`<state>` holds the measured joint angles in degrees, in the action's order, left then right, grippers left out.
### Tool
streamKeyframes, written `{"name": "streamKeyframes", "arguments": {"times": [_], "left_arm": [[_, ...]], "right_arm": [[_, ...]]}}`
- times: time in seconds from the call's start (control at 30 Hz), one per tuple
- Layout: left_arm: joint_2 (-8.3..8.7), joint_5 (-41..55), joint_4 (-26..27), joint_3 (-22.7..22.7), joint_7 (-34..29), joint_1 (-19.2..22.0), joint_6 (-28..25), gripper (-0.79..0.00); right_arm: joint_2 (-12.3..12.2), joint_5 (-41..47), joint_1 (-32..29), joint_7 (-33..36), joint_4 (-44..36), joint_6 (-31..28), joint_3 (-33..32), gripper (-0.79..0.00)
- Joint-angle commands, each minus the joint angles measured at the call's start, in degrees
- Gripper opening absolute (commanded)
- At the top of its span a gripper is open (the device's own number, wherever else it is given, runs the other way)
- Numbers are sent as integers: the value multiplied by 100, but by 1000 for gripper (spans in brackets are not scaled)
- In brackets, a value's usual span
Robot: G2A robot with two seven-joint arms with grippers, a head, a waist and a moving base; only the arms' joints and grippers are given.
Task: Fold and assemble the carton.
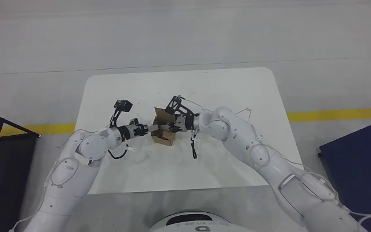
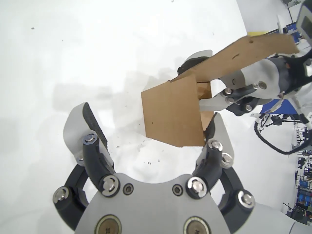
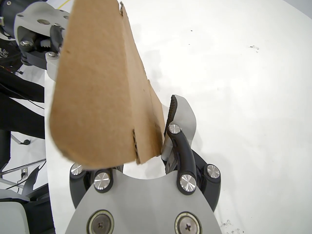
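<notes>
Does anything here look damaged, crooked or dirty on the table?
The carton is only half folded: one long flap sticks up at a slant and carries a few small dark nicks. Dark specks lie scattered on the white table beside it. Nothing seems spilled.

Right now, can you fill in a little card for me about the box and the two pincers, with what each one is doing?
carton: brown cardboard, partly folded, near the middle of the table
tall flap: sticking up from the carton, not folded down yet
left pincer: open wide, right at the carton's near wall
right pincer: open, straddling the tall flap
table: white, with small dark specks
</notes>
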<state>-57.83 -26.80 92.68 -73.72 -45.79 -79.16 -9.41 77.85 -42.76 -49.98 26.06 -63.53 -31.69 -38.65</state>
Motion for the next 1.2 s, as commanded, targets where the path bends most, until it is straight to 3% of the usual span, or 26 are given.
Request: {"name": "streamKeyframes", "arguments": {"times": [0.0, 0.23, 0.4, 0.93, 1.17], "left_arm": [[-11, 14, -50, 61, 16, 63, -43, 0], [35, 522, -107, -395, 382, -186, -373, 0], [74, 598, -127, -657, 446, -378, -336, 0], [32, -231, -124, 77, -236, 91, -100, 0], [44, -382, -41, 93, -291, 108, -32, 0]], "right_arm": [[-4, -5, -24, 2, -14, -14, -19, -425], [-27, -23, -101, 4, -62, -82, -115, -431], [-33, -65, -125, 37, -110, -118, -151, -437], [-35, -121, -194, 188, -239, -122, -224, -462], [-47, -175, -243, 200, -310, -108, -272, -459]]}}
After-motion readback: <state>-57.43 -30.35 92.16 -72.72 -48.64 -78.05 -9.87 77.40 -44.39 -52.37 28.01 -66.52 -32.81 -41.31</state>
